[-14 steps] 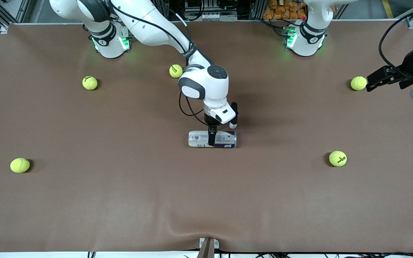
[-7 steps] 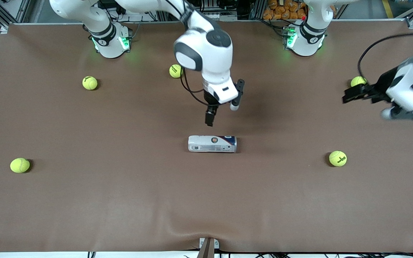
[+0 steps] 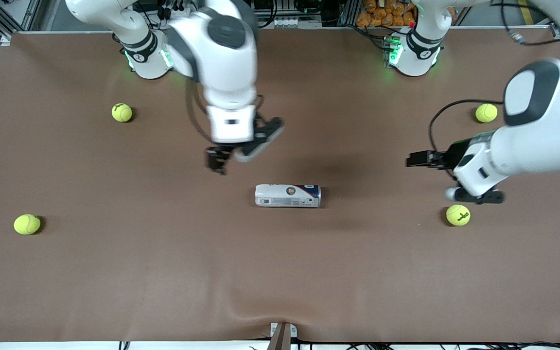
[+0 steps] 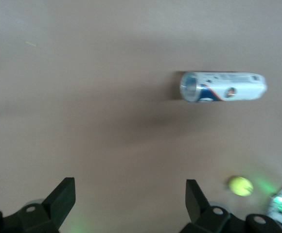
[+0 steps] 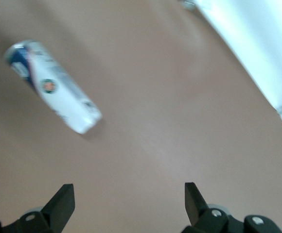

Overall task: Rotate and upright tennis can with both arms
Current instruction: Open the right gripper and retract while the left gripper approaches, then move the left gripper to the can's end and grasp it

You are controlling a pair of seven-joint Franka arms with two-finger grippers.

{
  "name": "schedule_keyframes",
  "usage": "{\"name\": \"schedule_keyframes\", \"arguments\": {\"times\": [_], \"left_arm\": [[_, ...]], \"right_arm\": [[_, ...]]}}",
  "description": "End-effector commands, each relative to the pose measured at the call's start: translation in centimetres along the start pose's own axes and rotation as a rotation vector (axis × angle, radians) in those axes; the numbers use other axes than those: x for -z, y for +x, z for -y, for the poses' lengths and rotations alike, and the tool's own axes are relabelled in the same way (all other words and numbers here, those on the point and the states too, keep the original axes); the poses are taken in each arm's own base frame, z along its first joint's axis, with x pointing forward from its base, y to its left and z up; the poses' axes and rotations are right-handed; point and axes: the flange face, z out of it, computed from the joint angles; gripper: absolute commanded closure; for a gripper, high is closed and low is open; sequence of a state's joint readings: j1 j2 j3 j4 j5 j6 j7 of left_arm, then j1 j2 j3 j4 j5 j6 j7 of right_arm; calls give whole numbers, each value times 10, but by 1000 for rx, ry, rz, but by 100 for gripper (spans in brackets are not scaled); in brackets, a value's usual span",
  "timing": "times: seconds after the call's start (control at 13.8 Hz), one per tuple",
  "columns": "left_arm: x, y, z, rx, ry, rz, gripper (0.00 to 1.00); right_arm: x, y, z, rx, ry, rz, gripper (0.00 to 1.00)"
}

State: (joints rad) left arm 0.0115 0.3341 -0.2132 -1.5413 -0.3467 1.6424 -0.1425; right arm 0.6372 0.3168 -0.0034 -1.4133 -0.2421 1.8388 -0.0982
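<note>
- One tennis can (image 3: 288,195) lies flat on its side on the brown worktop (image 3: 163,272), near the middle, untouched by either pincer; its long axis runs from the right arm's end toward the left arm's end.
- Its white and dark-blue label faces up with the small round red logo (image 3: 290,190) on top; the dark-blue end points toward the left arm's end of the worktop.
- In the left wrist view the can (image 4: 222,87) shows its open silvery-rimmed end, with a tennis ball (image 4: 240,186) and a green-lit base beside it at the picture's edge.
- Right pincer (image 3: 218,163) hangs in the air over bare worktop, up and off toward the right arm's end from the can, fingers spread apart and holding nothing; in the right wrist view both fingers (image 5: 62,201) stand wide with the can (image 5: 53,87) well clear of them.
- Left pincer (image 3: 413,159) hangs over bare worktop well off the can's dark-blue end, pointing toward the can, fingers apart and empty; the left wrist view shows its fingers (image 4: 63,194) wide.
- Four tennis balls show in the front view: one (image 3: 458,215) just below the left wrist, one (image 3: 486,113) past the left forearm, one (image 3: 122,112) off the right pincer toward the right arm's end, and one (image 3: 27,224) farther out at that end.
</note>
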Motion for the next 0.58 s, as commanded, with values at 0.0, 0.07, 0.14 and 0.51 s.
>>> {"name": "schedule_keyframes", "arguments": {"times": [0.0, 0.07, 0.14, 0.51], "left_arm": [[-42, 19, 12, 0, -77, -1, 0], [-65, 31, 12, 1, -115, 6, 0], [-88, 43, 11, -2, -164, 7, 0], [-177, 76, 11, 82, -435, 21, 0]], "right_arm": [[31, -54, -84, -176, 15, 43, 0], [40, -78, -117, -247, 46, 68, 0], [46, -104, -149, -322, 89, 98, 0], [51, -217, -261, -590, 174, 235, 0]]}}
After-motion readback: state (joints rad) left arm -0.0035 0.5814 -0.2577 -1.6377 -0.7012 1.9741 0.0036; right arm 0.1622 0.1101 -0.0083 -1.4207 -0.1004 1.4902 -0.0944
